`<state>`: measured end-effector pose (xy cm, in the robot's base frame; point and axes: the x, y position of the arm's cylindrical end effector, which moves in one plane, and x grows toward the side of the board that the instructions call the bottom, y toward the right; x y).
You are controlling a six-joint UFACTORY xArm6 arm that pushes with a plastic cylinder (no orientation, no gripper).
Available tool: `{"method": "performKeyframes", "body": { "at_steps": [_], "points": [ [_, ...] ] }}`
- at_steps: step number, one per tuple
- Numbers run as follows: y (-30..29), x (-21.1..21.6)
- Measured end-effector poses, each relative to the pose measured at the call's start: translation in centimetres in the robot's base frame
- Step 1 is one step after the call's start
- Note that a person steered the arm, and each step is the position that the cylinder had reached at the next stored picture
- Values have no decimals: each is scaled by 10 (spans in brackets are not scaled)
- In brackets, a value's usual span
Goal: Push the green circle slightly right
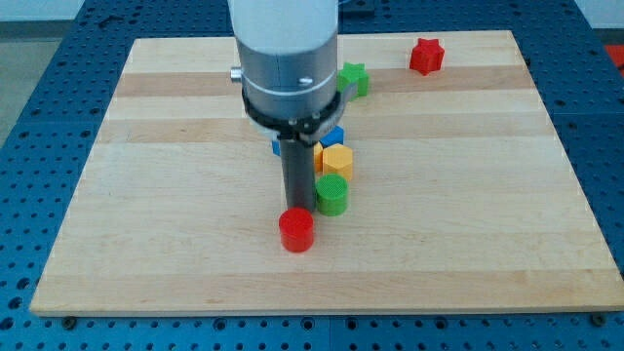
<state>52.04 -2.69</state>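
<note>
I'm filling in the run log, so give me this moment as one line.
tip: just left of green circle, above red circle | yellow block: behind green circle | push right: not judged done

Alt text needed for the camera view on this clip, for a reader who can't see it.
My tip sits just left of the green circle and above the red circle on a wooden board. A yellow block and blue block stack behind the green circle; a green star and red star lie near the view's top.
</note>
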Motion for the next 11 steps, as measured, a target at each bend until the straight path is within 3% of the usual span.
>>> {"method": "performKeyframes", "body": {
  "at_steps": [2, 3, 5, 6, 7, 9, 10, 11],
  "points": [
    [10, 30],
    [-9, 1],
    [-11, -8],
    [53, -5],
    [71, -3],
    [68, 5],
    [19, 8],
    [8, 6]
  ]
}}
